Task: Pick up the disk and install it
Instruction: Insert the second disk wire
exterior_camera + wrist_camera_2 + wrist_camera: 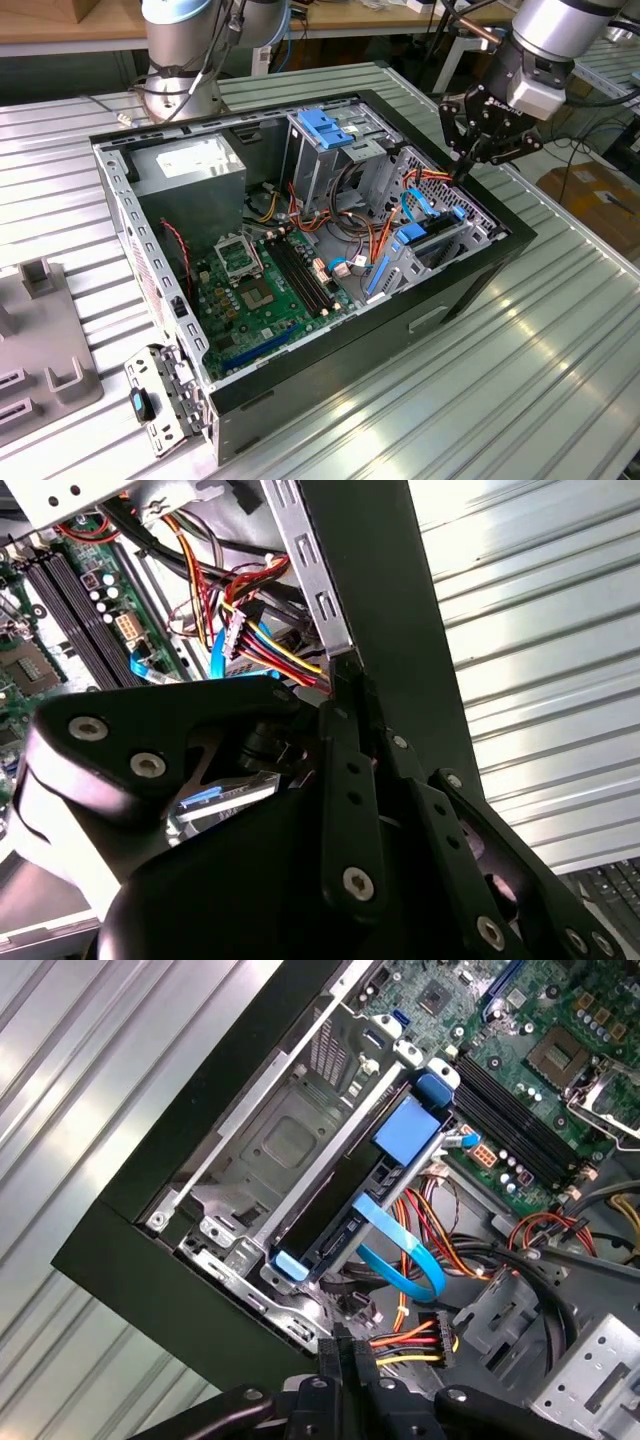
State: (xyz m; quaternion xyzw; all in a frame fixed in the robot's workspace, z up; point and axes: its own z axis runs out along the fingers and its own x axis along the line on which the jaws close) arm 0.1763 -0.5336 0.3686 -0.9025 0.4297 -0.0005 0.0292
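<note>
The disk (432, 238) lies flat in the drive bay at the computer case's corner on the exterior view's right, with blue rails along its sides. In the first wrist view the disk (405, 1132) shows a blue patch and blue rail ends, and a light-blue flat cable (400, 1250) loops over it. My gripper (462, 176) hangs over the case's wall just behind the bay, fingers nearly closed with a cable's coloured wires between them. In both wrist views the gripper's tips (341, 1348) (346, 676) sit right by a plug with red, yellow and orange wires (415, 1340), apart from the disk.
The open case (470, 290) lies on a ribbed metal table (520, 400). Inside are a green motherboard (265, 285), a grey power-supply box (190, 165) and a blue bracket (325, 125) on a drive cage. A second arm's base (180, 70) stands behind; grey fixtures (45, 340) sit on the exterior view's left.
</note>
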